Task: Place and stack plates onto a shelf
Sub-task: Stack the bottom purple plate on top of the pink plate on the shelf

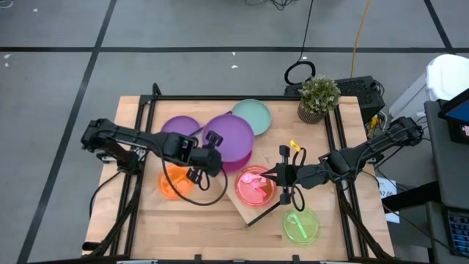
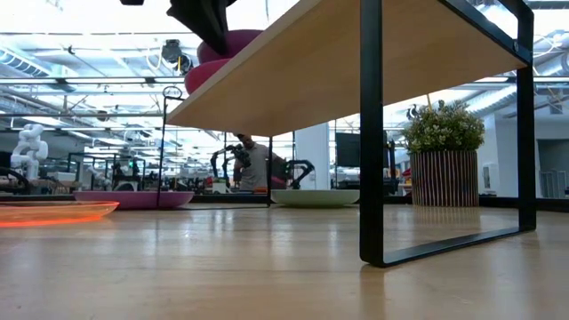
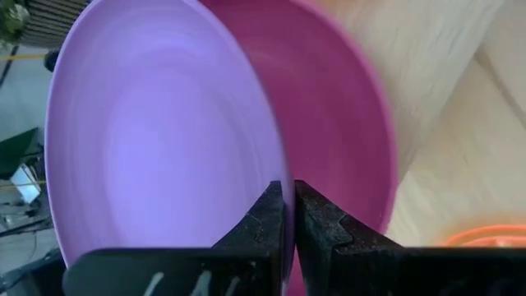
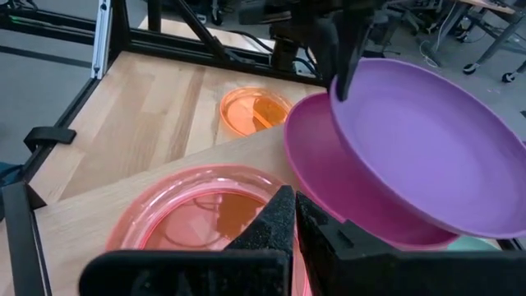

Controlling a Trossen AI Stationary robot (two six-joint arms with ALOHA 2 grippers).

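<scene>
The light wooden shelf [image 1: 248,209] stands aslant in the middle of the table. A magenta plate [image 1: 242,164] and a translucent red plate [image 1: 255,185] sit on its board. My left gripper [image 1: 214,141] is shut on a large purple plate [image 1: 233,134], which it holds tilted over the magenta plate [image 4: 329,177]. My right gripper [image 1: 272,176] is shut at the red plate's [image 4: 189,214] right edge. My left gripper pinches the purple plate's rim [image 3: 282,168] between its two fingers, one on the inner face and one on the underside. The fingers slant down from the table's left. The plate tilts, its held edge [image 4: 339,78] high and its far part low over the magenta plate. My right gripper stands shut over the red plate's rim [image 4: 246,185]; whether it touches the rim cannot be told.
On the table lie another purple plate [image 1: 178,126], a teal plate [image 1: 252,116], an orange plate [image 1: 174,183] and a green plate [image 1: 301,226]. A potted plant [image 1: 319,97] stands at the far right. The shelf's black leg [image 2: 371,133] stands near the front.
</scene>
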